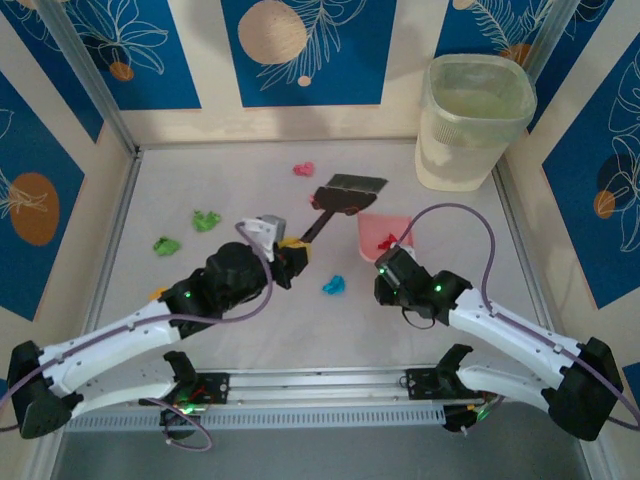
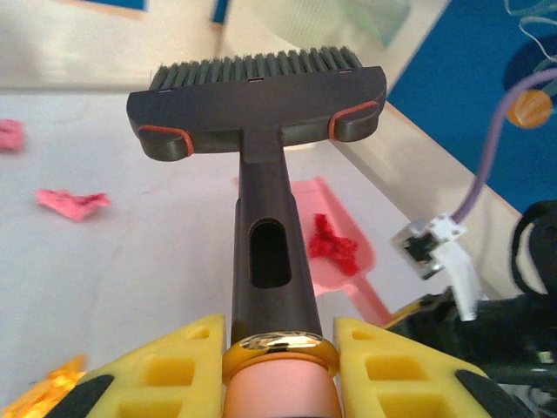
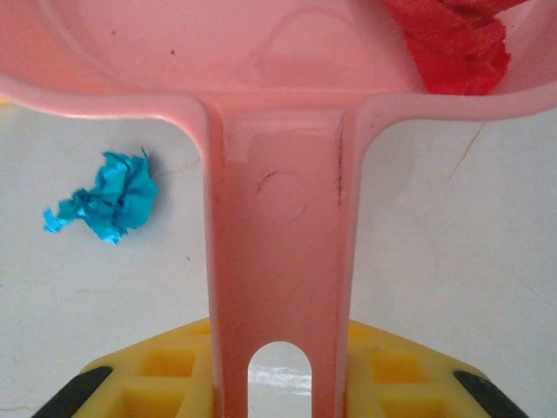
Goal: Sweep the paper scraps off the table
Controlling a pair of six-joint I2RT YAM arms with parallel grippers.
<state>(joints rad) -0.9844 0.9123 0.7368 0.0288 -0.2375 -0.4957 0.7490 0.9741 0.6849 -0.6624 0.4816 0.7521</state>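
the pink dustpan [image 1: 383, 232] was held with its handle raised off the table [image 1: 250, 330]. it held one crumpled red scrap [image 3: 452, 43], which sat at the back of the tray near the root of the handle. the pale translucent bin [image 1: 473, 120] stood upright beyond the dustpan toward the far right corner, well apart from it. what lay inside the bin could not be told.

the right gripper [image 3: 278, 374] was closed narrow on the dustpan's handle, with a yellow finger on each side. the left gripper [image 2: 278, 370] was clamped tight on the thin handle of the brush [image 2: 261, 104]. the brush head hung just beyond the dustpan's mouth and a little to its left, bristles pointing away from the arm. whether the bristles touched the table could not be told.

other scraps lay loose on the table. a blue scrap [image 1: 333, 286] sat near the dustpan's handle, on its left. a pink scrap [image 1: 304, 168] lay beyond and left of the dustpan, past the brush head. two green scraps [image 1: 206, 220] lay well to the dustpan's left. an orange scrap [image 1: 157, 294] lay further left still, tucked against the left arm. the brush handle and the left gripper stood between the dustpan and the green scraps.
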